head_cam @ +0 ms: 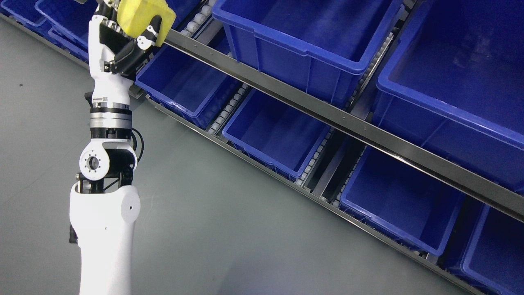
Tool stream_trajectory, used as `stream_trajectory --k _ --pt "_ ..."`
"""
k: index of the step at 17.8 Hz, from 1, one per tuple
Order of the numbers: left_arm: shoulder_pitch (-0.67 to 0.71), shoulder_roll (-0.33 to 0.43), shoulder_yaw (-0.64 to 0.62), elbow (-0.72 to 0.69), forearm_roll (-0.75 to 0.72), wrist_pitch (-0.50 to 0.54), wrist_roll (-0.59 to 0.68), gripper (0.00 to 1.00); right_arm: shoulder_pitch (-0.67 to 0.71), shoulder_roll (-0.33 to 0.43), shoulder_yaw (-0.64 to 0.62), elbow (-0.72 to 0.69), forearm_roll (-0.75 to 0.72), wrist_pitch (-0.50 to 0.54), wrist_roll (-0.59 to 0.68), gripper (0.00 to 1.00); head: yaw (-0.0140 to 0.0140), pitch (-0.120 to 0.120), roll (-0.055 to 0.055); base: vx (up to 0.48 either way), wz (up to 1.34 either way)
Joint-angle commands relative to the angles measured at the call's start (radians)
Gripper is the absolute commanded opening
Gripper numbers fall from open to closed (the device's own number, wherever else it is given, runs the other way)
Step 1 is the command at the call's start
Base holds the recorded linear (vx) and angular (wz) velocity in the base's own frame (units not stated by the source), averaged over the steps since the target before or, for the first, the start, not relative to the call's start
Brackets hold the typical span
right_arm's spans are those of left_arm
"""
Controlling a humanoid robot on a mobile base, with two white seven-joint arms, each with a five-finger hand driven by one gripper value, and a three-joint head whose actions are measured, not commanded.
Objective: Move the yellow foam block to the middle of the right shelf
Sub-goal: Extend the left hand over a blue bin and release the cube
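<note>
The left robot hand [133, 35], raised at the upper left, has its fingers curled around the yellow foam block [141, 16], holding it just above the dark shelf rail [327, 116]. The empty blue bins [305, 37] of the shelf lie to the block's right, so the carry probably runs rightward along that rail.

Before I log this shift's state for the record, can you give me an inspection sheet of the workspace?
Surface: grey floor, bare where visible.
Job's things: yellow foam block held high, at the upper rail's left end.
Clutter: nothing seen.
Grippers: left hand shut on the block; right hand out of view.
Cables: short black cable looped at the left wrist joint.
Surroundings: sloped shelving of blue bins, the visible ones empty; dark metal rail between tiers.
</note>
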Motion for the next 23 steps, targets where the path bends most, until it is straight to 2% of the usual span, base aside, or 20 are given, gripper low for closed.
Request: stream_trajectory --k 1,5,7,11,15,16,18,19,23 --pt "-0.220 0.018 -0.192 -0.014 0.017 0.140 0.006 0.44 0.001 -0.017 0.000 -0.017 0.003 0.001 0.001 1.00 0.0000 0.000 0.000 0.128 -0.29" --pt "-0.379 0.018 -0.258 0.138 0.019 0.321 0.007 0.44 0.001 -0.017 0.000 -0.017 0.003 0.001 0.001 1.00 0.0000 0.000 0.000 0.165 -0.19" --pt "-0.395 0.018 -0.302 0.213 0.025 0.412 0.007 0.44 0.001 -0.017 0.000 -0.017 0.003 0.001 0.001 1.00 0.0000 0.000 0.000 0.141 -0.23" --pt "-0.441 0.018 -0.396 0.390 0.039 0.428 0.007 0.48 0.001 -0.017 0.000 -0.017 0.003 0.001 0.001 1.00 0.0000 0.000 0.000 0.126 -0.21" --pt "-0.441 0.018 -0.402 0.405 0.042 0.425 0.004 0.54 0.001 -0.017 0.000 -0.017 0.005 0.001 0.001 1.00 0.0000 0.000 0.000 0.108 -0.16" --pt "-0.441 0.018 -0.411 0.405 0.042 0.425 0.004 0.61 0.001 -0.017 0.000 -0.017 0.005 0.001 0.001 1.00 0.0000 0.000 0.000 0.101 -0.14" --pt "-0.441 0.018 -0.466 0.404 0.033 0.425 0.004 0.95 0.001 -0.017 0.000 -0.017 0.003 0.001 0.001 1.00 0.0000 0.000 0.000 0.108 -0.13" --pt "-0.440 0.018 -0.476 0.401 0.031 0.425 0.004 1.00 0.001 -0.017 0.000 -0.017 0.003 0.001 0.001 1.00 0.0000 0.000 0.000 0.068 -0.12" --pt "-0.440 0.018 -0.461 0.385 0.031 0.412 0.013 1.00 0.001 -0.017 0.000 -0.017 0.003 0.001 0.001 1.00 0.0000 0.000 0.000 0.045 -0.07"
